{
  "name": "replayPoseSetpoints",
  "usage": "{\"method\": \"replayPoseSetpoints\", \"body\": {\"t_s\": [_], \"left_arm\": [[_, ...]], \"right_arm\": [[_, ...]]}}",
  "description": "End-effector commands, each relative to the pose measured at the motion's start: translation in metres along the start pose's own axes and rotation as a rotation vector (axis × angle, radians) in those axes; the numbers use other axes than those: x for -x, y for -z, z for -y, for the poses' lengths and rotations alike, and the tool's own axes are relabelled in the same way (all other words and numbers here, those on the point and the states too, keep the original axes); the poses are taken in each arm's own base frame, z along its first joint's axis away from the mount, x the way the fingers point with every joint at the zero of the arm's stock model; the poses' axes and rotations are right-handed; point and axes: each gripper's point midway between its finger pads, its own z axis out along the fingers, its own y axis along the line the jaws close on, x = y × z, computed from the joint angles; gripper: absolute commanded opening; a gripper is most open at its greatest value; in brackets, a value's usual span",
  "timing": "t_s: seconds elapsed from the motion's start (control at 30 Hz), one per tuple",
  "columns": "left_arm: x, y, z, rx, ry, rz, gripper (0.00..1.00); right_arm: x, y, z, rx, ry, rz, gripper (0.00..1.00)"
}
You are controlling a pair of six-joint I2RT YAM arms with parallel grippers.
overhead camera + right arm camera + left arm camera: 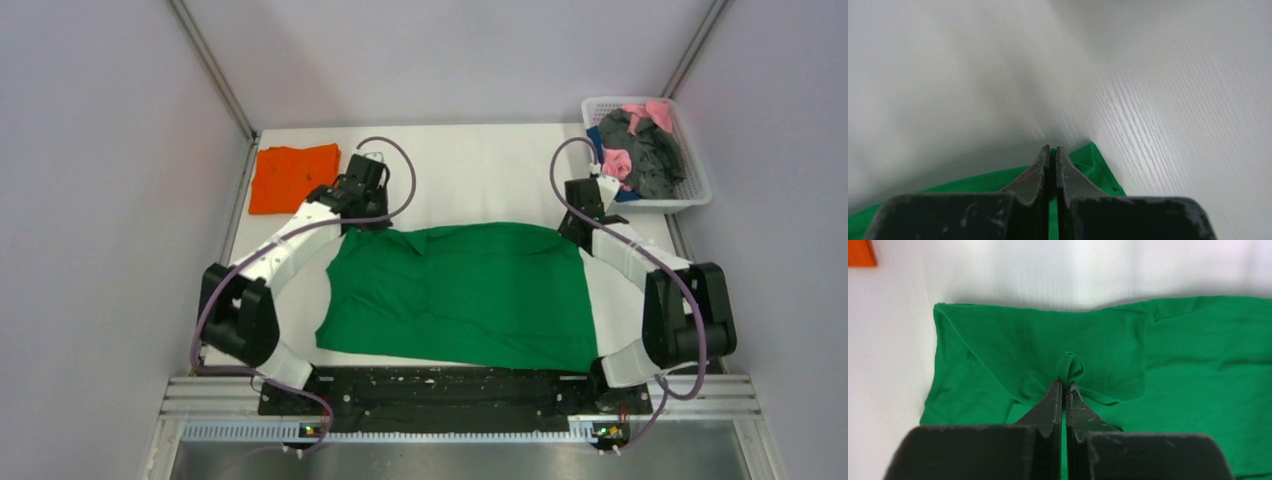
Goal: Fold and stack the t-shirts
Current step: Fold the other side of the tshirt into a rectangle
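Note:
The green t-shirt [460,295] lies spread on the white table between my arms. My left gripper [365,222] is at its far left corner, shut on a pinch of green cloth [1069,366] that bunches just past the fingertips [1055,392]. My right gripper [577,226] is at the far right corner, shut on the edge of the green t-shirt [1093,160], which shows on both sides of the closed fingers [1043,162]. The orange t-shirt [293,176] lies folded at the far left of the table; its corner [860,252] shows in the left wrist view.
A white basket [690,195] at the far right holds pink, dark grey and blue garments. Grey walls close in the table on the left, the right and the back. A black rail [440,390] runs along the near edge between the arm bases.

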Motion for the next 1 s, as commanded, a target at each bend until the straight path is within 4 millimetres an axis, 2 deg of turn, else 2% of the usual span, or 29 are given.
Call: {"method": "replayPoseSetpoints", "body": {"t_s": [0.0, 0.27, 0.47, 0.63, 0.83, 0.97], "left_arm": [[0.010, 0.044, 0.001, -0.047, 0.070, 0.152, 0.00], [-0.037, 0.084, -0.010, -0.100, 0.156, 0.165, 0.00], [-0.067, 0.102, -0.017, -0.144, 0.207, 0.174, 0.00], [-0.096, 0.107, -0.023, -0.154, 0.254, 0.141, 0.00], [-0.131, 0.103, -0.038, -0.130, 0.310, 0.101, 0.00], [-0.161, 0.095, -0.053, -0.061, 0.351, 0.030, 0.00]], "right_arm": [[0.004, 0.030, 0.006, 0.046, -0.012, 0.040, 0.00], [-0.013, 0.068, 0.028, 0.072, -0.027, 0.051, 0.00], [-0.029, 0.087, 0.040, 0.089, -0.043, 0.035, 0.00], [-0.053, 0.096, 0.055, 0.068, -0.045, -0.024, 0.00], [-0.091, 0.099, 0.059, 0.092, -0.050, -0.126, 0.00], [-0.104, 0.102, 0.069, 0.034, -0.110, -0.138, 0.13]]}}
